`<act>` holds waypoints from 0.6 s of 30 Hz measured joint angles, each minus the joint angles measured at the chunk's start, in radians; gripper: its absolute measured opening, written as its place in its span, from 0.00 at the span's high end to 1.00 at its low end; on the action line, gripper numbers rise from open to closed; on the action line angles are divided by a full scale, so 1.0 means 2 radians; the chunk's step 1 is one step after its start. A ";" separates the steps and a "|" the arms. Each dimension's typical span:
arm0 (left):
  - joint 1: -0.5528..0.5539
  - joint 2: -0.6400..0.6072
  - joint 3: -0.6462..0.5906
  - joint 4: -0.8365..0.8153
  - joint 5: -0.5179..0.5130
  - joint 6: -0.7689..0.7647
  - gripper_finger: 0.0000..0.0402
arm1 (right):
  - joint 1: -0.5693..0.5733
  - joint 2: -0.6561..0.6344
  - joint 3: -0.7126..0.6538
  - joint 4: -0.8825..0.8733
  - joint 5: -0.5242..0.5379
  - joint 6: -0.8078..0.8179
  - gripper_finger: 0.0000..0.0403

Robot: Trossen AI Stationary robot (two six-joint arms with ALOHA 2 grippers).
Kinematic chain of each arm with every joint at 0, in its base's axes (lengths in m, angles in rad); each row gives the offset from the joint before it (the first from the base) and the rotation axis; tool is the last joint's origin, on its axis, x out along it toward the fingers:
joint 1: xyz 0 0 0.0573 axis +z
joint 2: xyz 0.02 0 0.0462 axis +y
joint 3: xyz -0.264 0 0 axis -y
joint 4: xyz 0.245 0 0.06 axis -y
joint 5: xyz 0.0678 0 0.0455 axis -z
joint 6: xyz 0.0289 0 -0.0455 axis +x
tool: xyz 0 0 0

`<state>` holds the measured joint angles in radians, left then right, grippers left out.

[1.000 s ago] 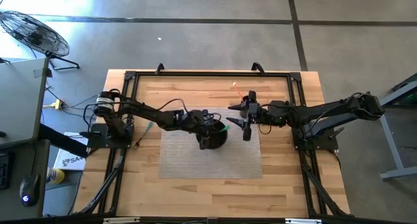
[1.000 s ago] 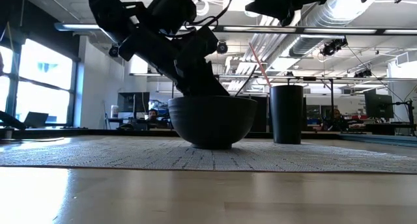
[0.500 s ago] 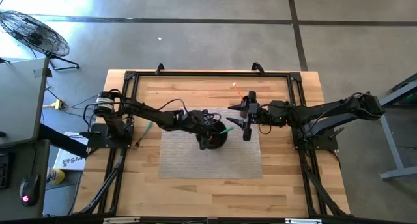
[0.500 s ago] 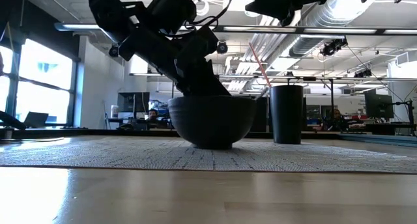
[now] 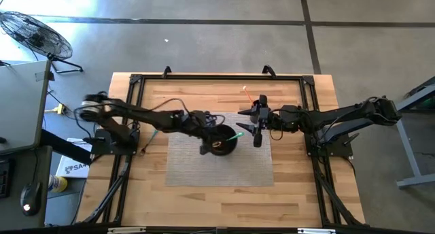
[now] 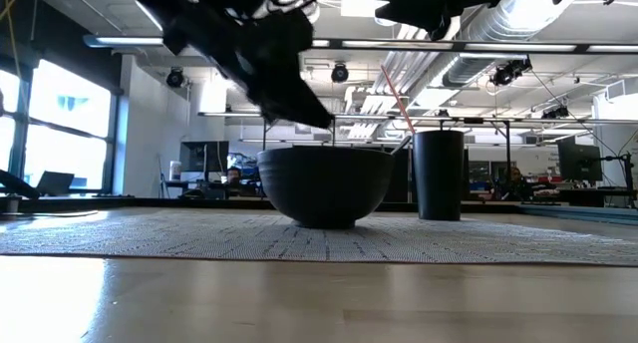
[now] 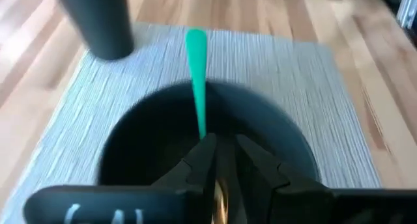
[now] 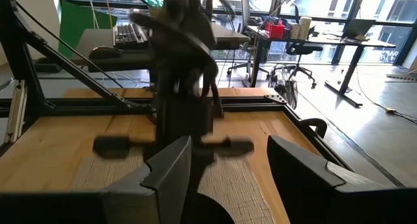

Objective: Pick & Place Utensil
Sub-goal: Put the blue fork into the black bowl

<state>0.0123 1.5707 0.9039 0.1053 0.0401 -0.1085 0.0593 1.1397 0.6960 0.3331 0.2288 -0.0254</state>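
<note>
The placing step looks nearly done: the left claw (image 7: 220, 160) (fingers nearly closed, apparently empty) hovers over the bowl (image 5: 223, 140) holding the green utensil (image 7: 196, 81), so retreat comes next.

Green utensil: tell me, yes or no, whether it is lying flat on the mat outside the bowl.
No. The green utensil leans inside the dark bowl, its handle poking over the rim above the mat.

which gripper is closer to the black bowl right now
Left. The left gripper hangs just above the black bowl, while the right gripper waits open beside it, off toward the cup.
</note>
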 joint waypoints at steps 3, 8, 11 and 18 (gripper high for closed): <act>-0.007 -0.046 0.000 -0.072 -0.020 0.000 0.87 | 0.000 0.000 0.000 0.000 0.000 0.000 0.51; -0.036 -0.103 0.000 -0.239 -0.083 -0.033 0.87 | 0.000 0.000 0.000 -0.001 0.000 0.001 0.51; -0.051 -0.124 0.000 -0.338 -0.124 -0.099 0.87 | 0.000 0.000 0.000 0.000 0.000 0.001 0.51; -0.071 -0.135 -0.018 -0.512 -0.142 -0.290 0.87 | 0.000 0.000 0.000 0.003 0.000 0.001 0.51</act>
<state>-0.1303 1.3007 0.8670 -0.9193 -0.2433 -0.6885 0.0597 1.1397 0.6964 0.3391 0.2287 -0.0229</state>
